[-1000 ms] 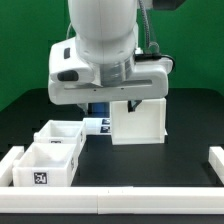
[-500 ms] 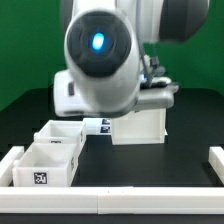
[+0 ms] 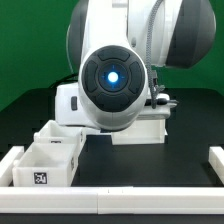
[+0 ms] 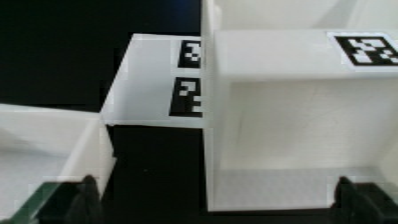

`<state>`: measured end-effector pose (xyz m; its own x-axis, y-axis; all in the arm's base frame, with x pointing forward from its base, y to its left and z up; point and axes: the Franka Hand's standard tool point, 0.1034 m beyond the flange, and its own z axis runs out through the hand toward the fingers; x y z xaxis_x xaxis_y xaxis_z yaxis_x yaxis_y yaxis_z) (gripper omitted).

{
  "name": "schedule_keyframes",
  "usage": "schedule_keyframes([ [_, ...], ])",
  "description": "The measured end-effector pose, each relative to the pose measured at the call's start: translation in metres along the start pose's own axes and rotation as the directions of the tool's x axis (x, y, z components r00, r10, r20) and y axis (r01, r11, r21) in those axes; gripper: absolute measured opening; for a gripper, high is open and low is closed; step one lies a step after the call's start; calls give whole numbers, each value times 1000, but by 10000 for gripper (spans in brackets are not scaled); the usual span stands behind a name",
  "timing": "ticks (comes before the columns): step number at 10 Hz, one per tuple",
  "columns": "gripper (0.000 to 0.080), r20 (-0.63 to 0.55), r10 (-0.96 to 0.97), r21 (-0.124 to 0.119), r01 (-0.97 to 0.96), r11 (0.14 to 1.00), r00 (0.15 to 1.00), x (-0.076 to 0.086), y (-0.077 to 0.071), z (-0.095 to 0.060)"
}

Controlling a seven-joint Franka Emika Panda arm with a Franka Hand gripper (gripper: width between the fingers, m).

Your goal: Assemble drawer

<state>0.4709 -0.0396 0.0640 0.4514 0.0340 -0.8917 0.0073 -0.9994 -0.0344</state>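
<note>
The drawer's tall white housing (image 3: 152, 127) stands at the back, mostly hidden by my arm in the exterior view. In the wrist view the housing (image 4: 294, 120) fills the right half and carries a square tag (image 4: 365, 50). Two open-topped white trays (image 3: 45, 165) (image 3: 62, 134) sit at the exterior view's left; a corner of one tray (image 4: 45, 140) shows in the wrist view. My gripper (image 4: 214, 203) is open and empty in front of the housing's near face, with its dark fingertips (image 4: 63, 200) far apart. In the exterior view the fingers are hidden behind the wrist.
The marker board (image 4: 178, 80) lies flat beside the housing, between it and the trays. Long low white border rails run along the left (image 3: 8, 160), the right (image 3: 215, 160) and the front (image 3: 110, 200) of the black table.
My arm has swung round and come toward the camera, so the wrist with its blue light now faces it and hides more of the housing. The trays and housing have not moved.
</note>
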Motion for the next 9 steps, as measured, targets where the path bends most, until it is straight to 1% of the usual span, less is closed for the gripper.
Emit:
schedule_keyframes([
  [1, 649, 0, -1, 0, 1, 1000, 1000, 0, 0, 1],
  [2, 649, 15, 3, -3, -3, 1000, 1000, 0, 2, 10],
  [3, 649, 42, 2, -3, -2, 1000, 999, -2, 0, 22],
  [4, 649, 57, 0, -5, 1, 1000, 998, -2, -2, 31],
  [7, 649, 83, -3, -11, 4, 1000, 997, 0, -7, 47],
  [8, 649, 87, -6, -11, 7, 1000, 996, 1, -7, 50],
  [9, 649, 85, -7, -11, 8, 1000, 996, 1, -7, 49],
])
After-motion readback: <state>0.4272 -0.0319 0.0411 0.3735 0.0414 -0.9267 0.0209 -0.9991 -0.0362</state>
